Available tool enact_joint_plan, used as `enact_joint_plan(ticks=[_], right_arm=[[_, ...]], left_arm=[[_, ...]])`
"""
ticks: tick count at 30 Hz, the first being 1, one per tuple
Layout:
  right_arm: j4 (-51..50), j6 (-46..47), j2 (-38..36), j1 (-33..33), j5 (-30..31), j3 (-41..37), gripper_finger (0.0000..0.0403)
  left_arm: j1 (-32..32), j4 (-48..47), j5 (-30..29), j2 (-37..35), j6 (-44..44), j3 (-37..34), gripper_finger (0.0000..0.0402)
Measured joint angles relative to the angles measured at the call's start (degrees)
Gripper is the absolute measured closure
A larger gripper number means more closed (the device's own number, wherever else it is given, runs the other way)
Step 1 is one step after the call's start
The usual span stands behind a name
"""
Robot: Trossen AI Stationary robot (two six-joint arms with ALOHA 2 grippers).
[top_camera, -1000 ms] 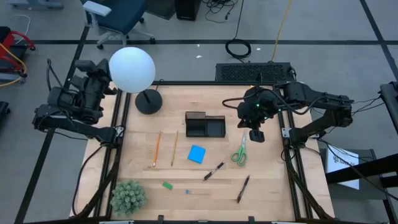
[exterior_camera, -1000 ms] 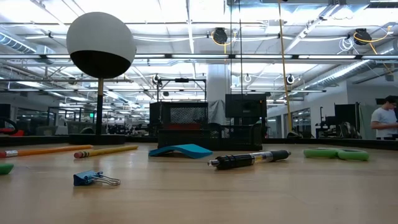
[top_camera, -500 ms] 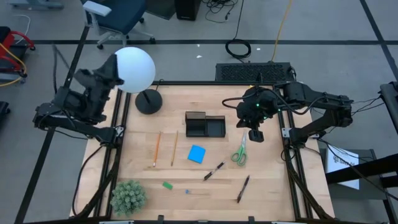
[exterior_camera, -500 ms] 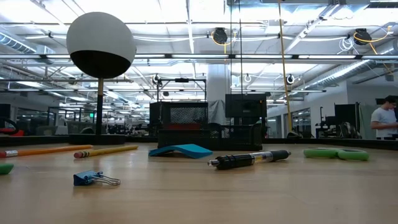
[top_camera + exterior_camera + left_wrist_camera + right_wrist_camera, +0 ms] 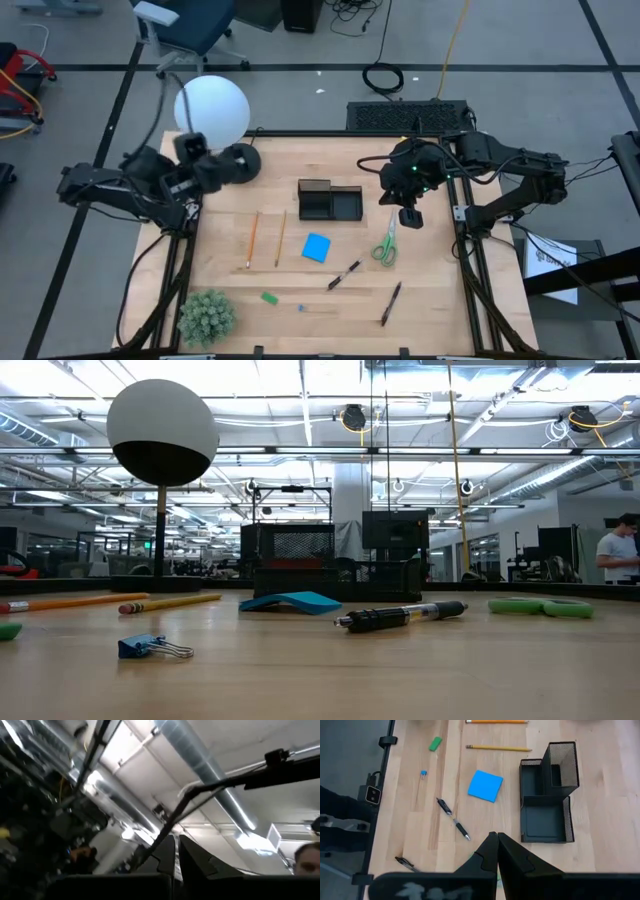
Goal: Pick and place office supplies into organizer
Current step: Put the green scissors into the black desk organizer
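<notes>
High view: left pincer clenched empty at the counter's left edge by the lamp base, right pincer clenched empty above the scissors, organizer mid-counter, open wood around; low view: pen, binder clip on bare counter; right wrist view: note pad beside organizer.

At the bottom centre of the frame the right gripper shows its two dark fingers pressed together, pointing up toward the wooden table. The black mesh organizer sits right of centre, with the blue note pad just to its left and a dark pen below that. Two pencils lie along the top, a green eraser and a tiny blue piece sit at upper left, and a second pen lies at lower left.
</notes>
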Motion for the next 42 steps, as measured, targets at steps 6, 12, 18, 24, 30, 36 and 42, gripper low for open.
enact_joint_plan(ticks=[6,12,18,24,30,36,42], right_arm=[[-1.13,0.15,0.0,0.0,-2.88,0.0,0.0403],[-1.13,1.53,0.0,0.0,-2.87,0.0,0.0403],[-3.56,1.3,0.0,0.09,-3.05,0.0,0.0403],[-9.36,-3.74,0.0,0.18,-6.05,-0.04,0.0402],[-11.28,-8.1,0.08,0.94,-6.0,-0.04,0.0389],[-11.19,-9.06,1.65,0.94,-5.8,-0.04,0.0371],[-14.19,-10.81,3.71,1.85,-5.78,-0.04,0.0357]], left_arm=[[-0.01,-2.11,11.81,2.66,-5.22,-0.02,0.038],[0.52,-1.97,15.22,3.86,-0.02,-0.02,0.038],[2.19,-4.39,15.37,3.36,6.75,-0.02,0.038],[2.51,-6.7,14.7,3.4,8.65,-0.02,0.038],[2.54,-7.16,11.87,3.71,8.65,-0.02,0.038],[2.51,-8.0,11.87,3.72,8.66,-0.02,0.038],[2.51,-7.97,11.87,3.72,8.66,-0.02,0.038]])
